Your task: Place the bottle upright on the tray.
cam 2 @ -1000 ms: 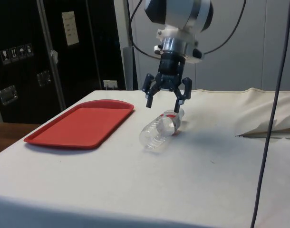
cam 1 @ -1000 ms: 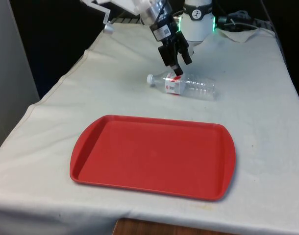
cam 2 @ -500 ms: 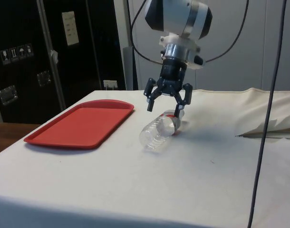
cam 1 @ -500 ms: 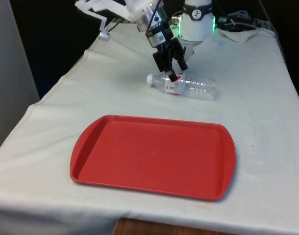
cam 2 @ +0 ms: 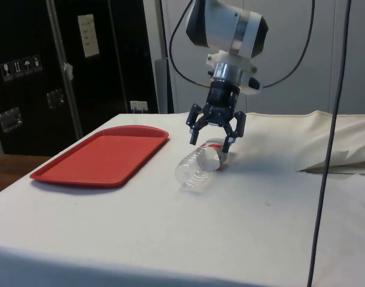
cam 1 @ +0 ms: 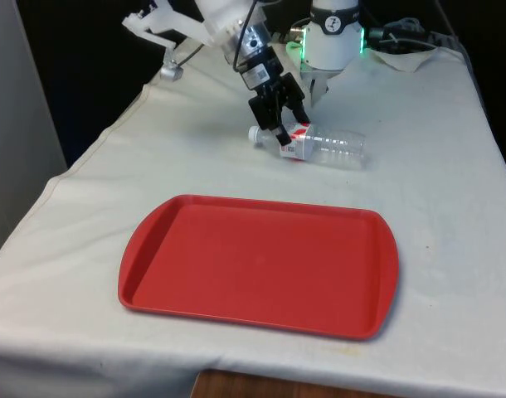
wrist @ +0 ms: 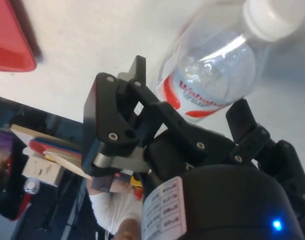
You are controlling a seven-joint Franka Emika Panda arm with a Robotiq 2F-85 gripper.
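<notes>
Clear bottle (cam 1: 315, 145) lies on its side on the bench beyond the red tray (cam 1: 258, 265), gripper (cam 2: 215, 139) spread wide over its labelled neck end, holding nothing; likely light, slick, crushable, so grip the label band.

Bottle (cam 1: 319, 146) shoulder behind open jaws.

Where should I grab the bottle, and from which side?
Grip the bottle across its shoulder, by the red label just behind the white cap, coming from above. It lies flat on the cloth, cap toward the front view's left, so its round sides are free. The open gripper already straddles that end.
</notes>
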